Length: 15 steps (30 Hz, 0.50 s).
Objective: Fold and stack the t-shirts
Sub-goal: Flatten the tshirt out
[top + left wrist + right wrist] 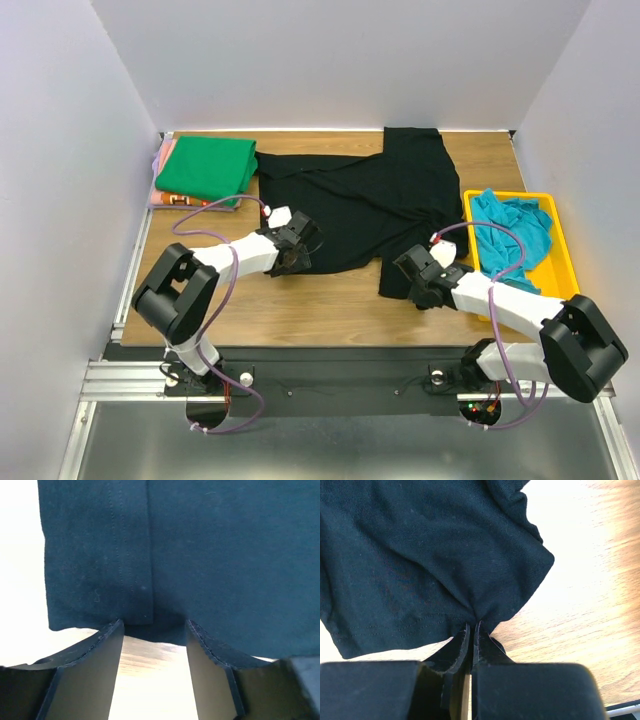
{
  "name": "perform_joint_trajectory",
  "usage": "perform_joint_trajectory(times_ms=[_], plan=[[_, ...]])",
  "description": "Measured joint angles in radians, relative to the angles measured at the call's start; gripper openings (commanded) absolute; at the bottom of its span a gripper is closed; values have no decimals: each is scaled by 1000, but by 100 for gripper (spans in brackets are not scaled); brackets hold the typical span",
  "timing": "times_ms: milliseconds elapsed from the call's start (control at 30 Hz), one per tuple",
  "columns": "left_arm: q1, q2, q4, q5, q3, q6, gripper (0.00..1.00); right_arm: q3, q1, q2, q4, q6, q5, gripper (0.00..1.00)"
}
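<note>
The black t-shirt point(370, 200) lies spread and rumpled across the middle of the wooden table. My left gripper point(298, 250) is open at its near left hem, the jaws wide apart with their tips at the cloth edge point(154, 627); the shirt point(200, 555) fills that view. My right gripper point(415, 275) is shut on a pinch of the shirt's near right hem point(473, 626), and the cloth point(420, 555) bunches at the jaws. The bright green shirt point(207, 165) lies folded at the back left on the orange-pink one point(165, 198). The teal-blue shirt point(512, 232) lies crumpled in a tray.
The yellow plastic tray point(565, 270) stands at the right edge of the table. White walls close in the back and both sides. Bare wood point(320, 305) shows between the shirt's near hem and the arm bases.
</note>
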Motion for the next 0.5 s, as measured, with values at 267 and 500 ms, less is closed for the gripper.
perform_joint_trajectory(times_ms=[267,500], plan=[[0,84,-72,-72,85,-37,58,0,0,-3,0,-8,0,1],[42,88,-87,-92,89,-67,51,-8,-3,-18,-5,-8,2,0]])
